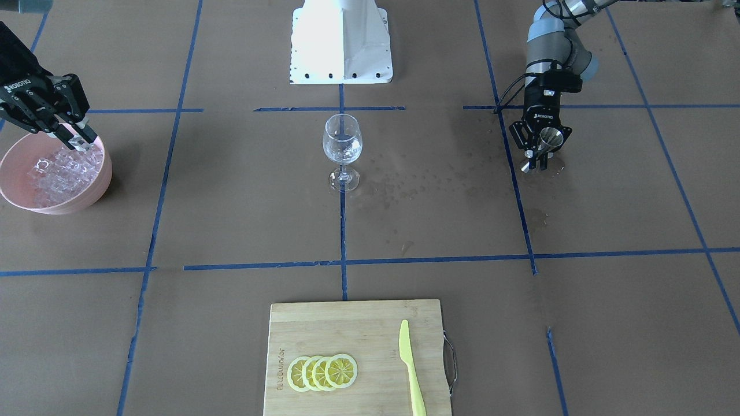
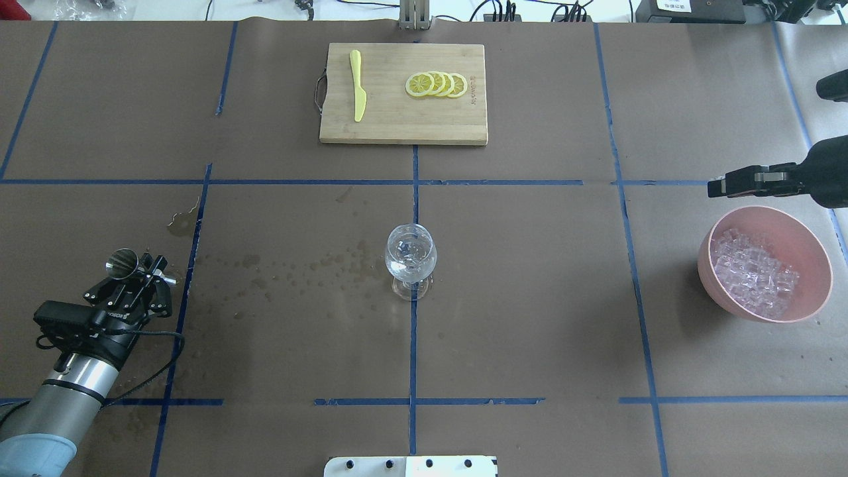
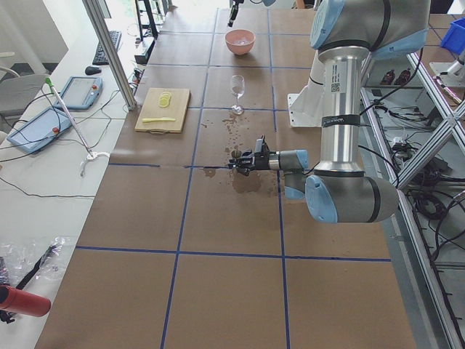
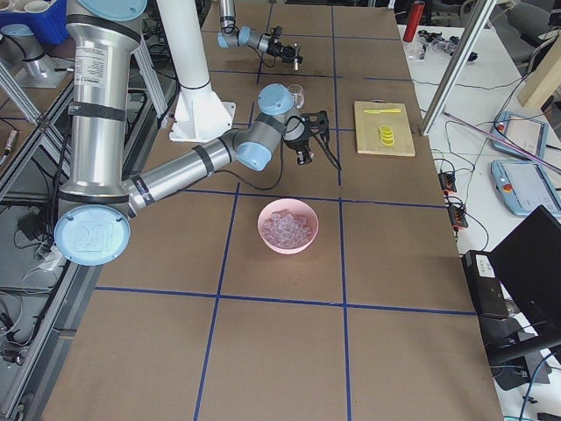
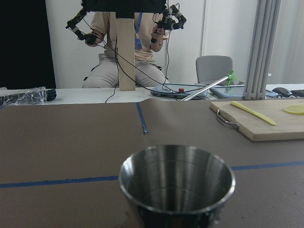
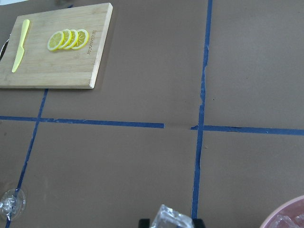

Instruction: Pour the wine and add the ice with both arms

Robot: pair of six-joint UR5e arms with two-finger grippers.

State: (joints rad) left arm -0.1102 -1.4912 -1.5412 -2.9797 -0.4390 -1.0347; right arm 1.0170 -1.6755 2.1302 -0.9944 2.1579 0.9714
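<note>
Jaws of my left arm point(image 2: 73, 381), nearest me at 10 o'clock, are clenched round a steel jigger point(image 2: 122, 262), upright and close to the desk point(image 2: 530, 298). Its inside looks dark, and I cannot tell whether wine sits in it. Dark wet spots point(image 2: 298, 268) speckle the paper between it and the wine glass point(image 2: 411, 258). That glass stands upright at 12 o'clock on the blue tape line point(image 2: 413, 344), with something clear glinting in it. Out at 2 o'clock the pink bowl point(image 2: 801, 228) holds a heap of ice point(image 2: 755, 271). Jaws of my right arm point(image 2: 825, 172) hang high beside that bowl, pinching one ice cube point(image 1: 77, 142). Farthest, at 12 o'clock, the cutting board point(image 2: 397, 119) carries lemon slices point(image 2: 437, 84) and a yellow knife point(image 2: 358, 86).
</note>
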